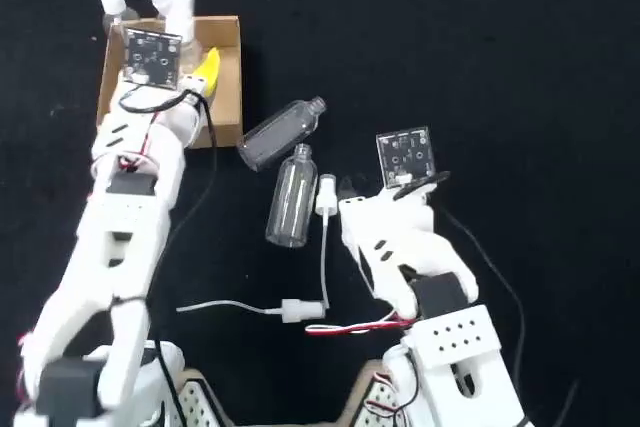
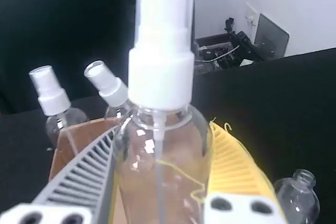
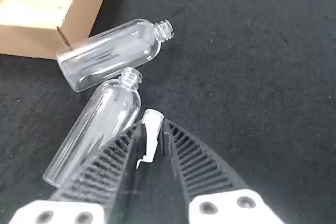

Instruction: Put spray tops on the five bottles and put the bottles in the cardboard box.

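Over the cardboard box (image 1: 228, 87), the left claw (image 2: 157, 177) is closed around the body of an upright capped bottle (image 2: 160, 119). Two more capped bottles (image 2: 52, 103) (image 2: 107, 90) stand just behind it.

Further along the bench (image 1: 500, 67), the right claw (image 3: 151, 128) is empty and nearly shut, above the table near a spray top (image 3: 149, 135) lying beside the mouth of one open bottle (image 3: 94, 129). A second open bottle (image 3: 113, 53) lies near the box, and a spare spray top (image 1: 300, 309) lies apart from them.

The bottles look like empty clear plastic, so they are probably light, smooth, easily dented and inclined to roll. A moderate squeeze at mid-body seems best. The tops look rigid, but their thin tubes probably bend, so hold them by the collar.
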{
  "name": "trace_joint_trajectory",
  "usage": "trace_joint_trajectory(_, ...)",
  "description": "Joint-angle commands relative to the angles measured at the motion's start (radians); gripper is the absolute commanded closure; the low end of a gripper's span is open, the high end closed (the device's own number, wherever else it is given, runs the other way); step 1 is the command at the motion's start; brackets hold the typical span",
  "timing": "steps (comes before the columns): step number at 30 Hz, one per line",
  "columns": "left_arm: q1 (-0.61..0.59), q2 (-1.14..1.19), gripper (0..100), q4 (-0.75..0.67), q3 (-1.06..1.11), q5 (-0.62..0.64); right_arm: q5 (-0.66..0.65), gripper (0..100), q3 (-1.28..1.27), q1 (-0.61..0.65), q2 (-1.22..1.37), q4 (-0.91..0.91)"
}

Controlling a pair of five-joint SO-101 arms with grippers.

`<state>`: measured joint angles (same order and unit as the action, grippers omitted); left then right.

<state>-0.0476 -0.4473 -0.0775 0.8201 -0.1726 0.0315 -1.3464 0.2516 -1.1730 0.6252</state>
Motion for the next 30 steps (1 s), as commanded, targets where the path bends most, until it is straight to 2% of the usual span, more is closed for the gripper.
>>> trace_joint_trajectory(1,0.013,0.127,90,-0.098,-0.15,0.009,0.0,94.5,0.004,-0.012,-0.01,-0.023)
trace_joint_trajectory(8,0.024,0.328,90,-0.098,-0.294,0.011,0.0,94.4,0.004,-0.012,-0.012,-0.023)
trace_joint_trajectory(30,0.008,0.345,90,-0.12,-0.254,0.009,0.0,94.3,0.004,-0.012,-0.013,-0.023)
